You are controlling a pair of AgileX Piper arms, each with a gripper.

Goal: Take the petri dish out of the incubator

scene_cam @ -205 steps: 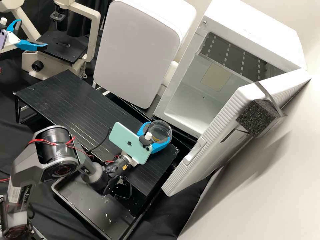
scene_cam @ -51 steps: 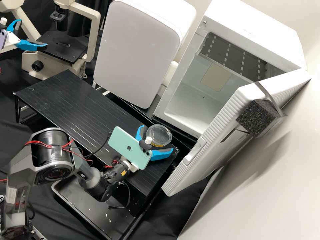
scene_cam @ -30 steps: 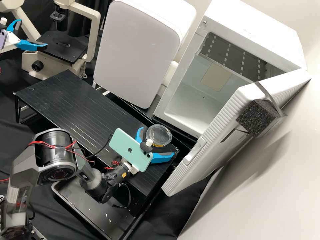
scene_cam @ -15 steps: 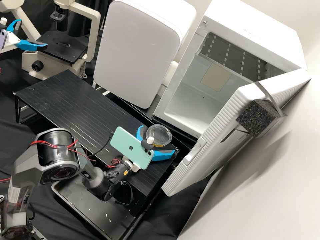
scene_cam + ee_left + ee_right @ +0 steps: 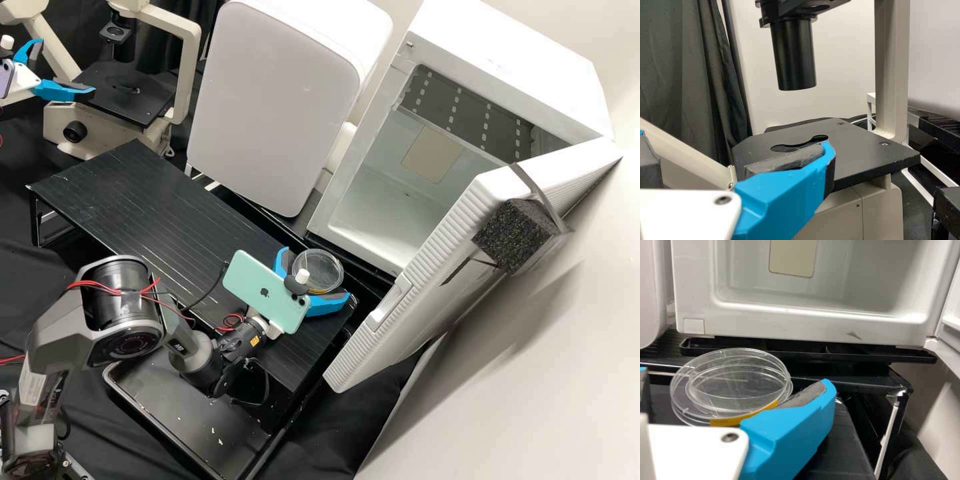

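White wall (image 5: 520, 400) down one side of the room, black cloth (image 5: 360, 420) draped below and behind. Big white incubator (image 5: 500, 60), its ribbed door (image 5: 413, 287) swung wide. Beside it, a white box (image 5: 273, 100) with a smooth pale front.

Surface: a long black stand (image 5: 127, 187), lined along its length, scuffed pale at the edges. Lower down, a black tray (image 5: 167, 413) with small pale flecks on it. Cream microscope (image 5: 190, 67) with a black stage (image 5: 127, 93) past the stand's other end.

The right gripper (image 5: 315, 275) is over the stand near the incubator, fingers spread, the dish (image 5: 323, 267) between them. Whether either finger touches it, I can't tell. The dish lies on the stand outside the incubator; clear, round, a yellow strip (image 5: 742, 419) along part of its rim. The left gripper (image 5: 65, 65) is by the microscope stage, fingers apart, nothing between them.

Count, largest down: one incubator, one box, one stand, one microscope, one tray. Two grippers, four blue fingers. Two phones, one mint (image 5: 260, 287), one purple (image 5: 5, 79), each mounted behind a gripper. One dark foam block (image 5: 513, 233) strapped to the door. One dish.
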